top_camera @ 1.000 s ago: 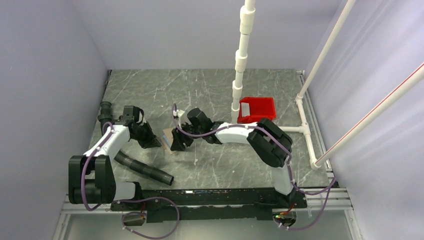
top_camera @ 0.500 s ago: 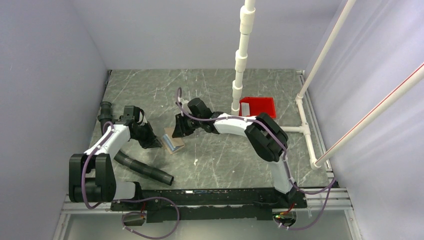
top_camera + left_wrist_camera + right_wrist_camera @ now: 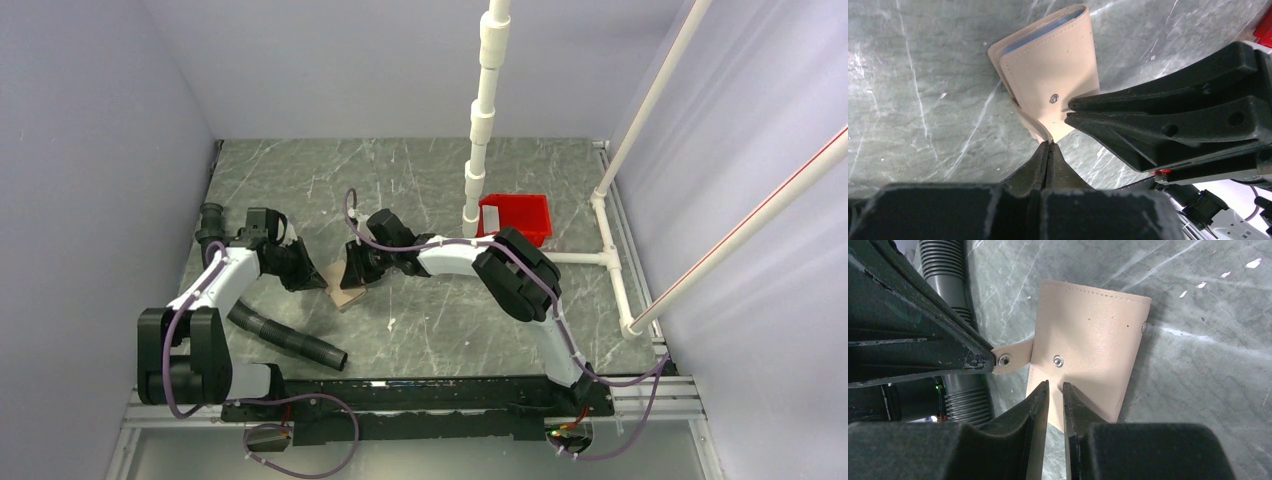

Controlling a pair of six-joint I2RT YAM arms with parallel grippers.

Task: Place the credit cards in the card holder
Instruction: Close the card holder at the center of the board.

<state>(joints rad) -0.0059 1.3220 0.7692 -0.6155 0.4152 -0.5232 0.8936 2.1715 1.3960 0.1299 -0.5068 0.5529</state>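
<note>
We see veined grey table [image 3: 420, 180], ribbed black hose [image 3: 290, 340], red plastic tray [image 3: 527, 218] holding a flat pale credit card [image 3: 492, 216]. Stitched tan card holder [image 3: 1048, 65] lies mid-table: left gripper [image 3: 1048, 144] clenched on its snap tab [image 3: 1010, 359]; right gripper [image 3: 1055, 386] jaws a slit over its cover, grip unclear.

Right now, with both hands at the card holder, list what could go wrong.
1. The left hand is shut on only the small snap tab; a tug could slip off or strain it.
2. The right hand, jaws almost together, sits over the cover of the card holder beside the snap stud; it may press the cover down instead of lifting it.
3. The ribbed hose lies close beside the left hand and could snag it.
</note>
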